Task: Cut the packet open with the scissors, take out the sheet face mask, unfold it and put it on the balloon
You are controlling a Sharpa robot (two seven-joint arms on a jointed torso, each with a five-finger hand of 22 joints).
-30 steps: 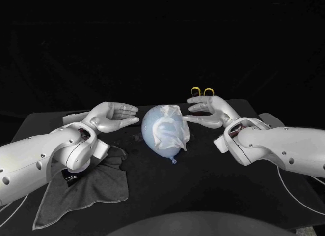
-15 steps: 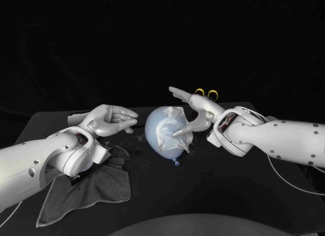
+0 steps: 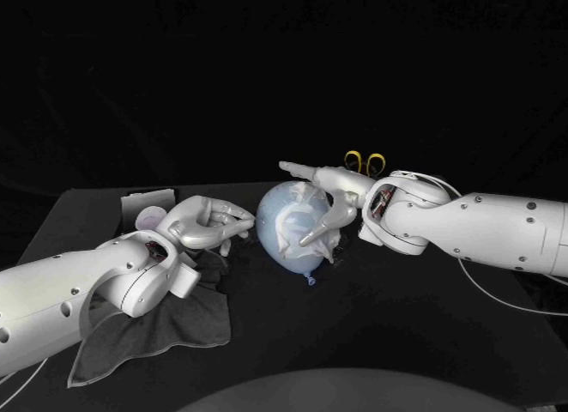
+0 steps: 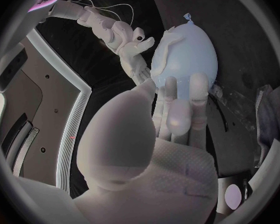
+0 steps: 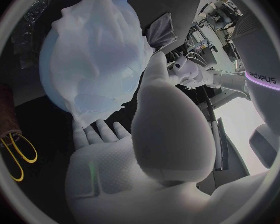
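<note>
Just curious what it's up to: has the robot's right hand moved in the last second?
Yes. The right hand has swung in from beside the balloon onto it, fingers now on the sheet face mask, away from the scissors.

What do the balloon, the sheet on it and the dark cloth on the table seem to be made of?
Balloon: probably thin rubber, pale blue, smooth with a soft sheen, knotted at its tip. Sheet mask: thin white fabric or fibre sheet, creased and clinging to it. Cloth: dark grey textile, matte, lying in folds.
</note>
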